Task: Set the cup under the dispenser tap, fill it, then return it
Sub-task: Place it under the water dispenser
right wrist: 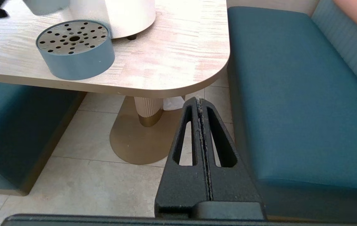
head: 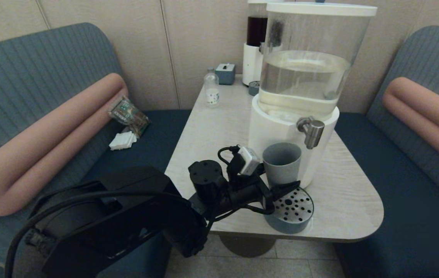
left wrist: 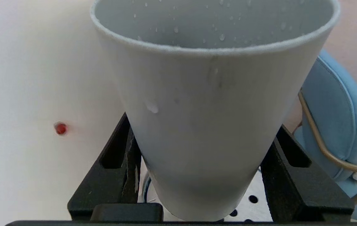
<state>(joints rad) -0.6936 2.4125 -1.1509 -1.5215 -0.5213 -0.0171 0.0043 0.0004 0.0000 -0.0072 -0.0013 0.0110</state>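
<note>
The grey-blue cup point(head: 281, 162) stands upright between the black fingers of my left gripper point(head: 277, 181), which is shut on its lower half. It hangs just over the far left rim of the round perforated tray point(head: 294, 210), close against the dispenser's white base point(head: 269, 127). The steel tap point(head: 311, 131) is to the right of the cup and a little higher; the cup's mouth is not beneath the nozzle. In the left wrist view the cup point(left wrist: 209, 110) fills my left gripper point(left wrist: 202, 122), with droplets on its inner wall. My right gripper point(right wrist: 198, 100) hangs shut below the table's front right corner.
A slim dark-tank dispenser point(head: 256, 46), a small clear bottle point(head: 211, 90) and a blue-grey box point(head: 225, 73) stand at the table's far end. A snack packet point(head: 128, 114) and napkins point(head: 122, 141) lie on the left bench. The table's rounded front edge point(head: 358, 235) is near the tray.
</note>
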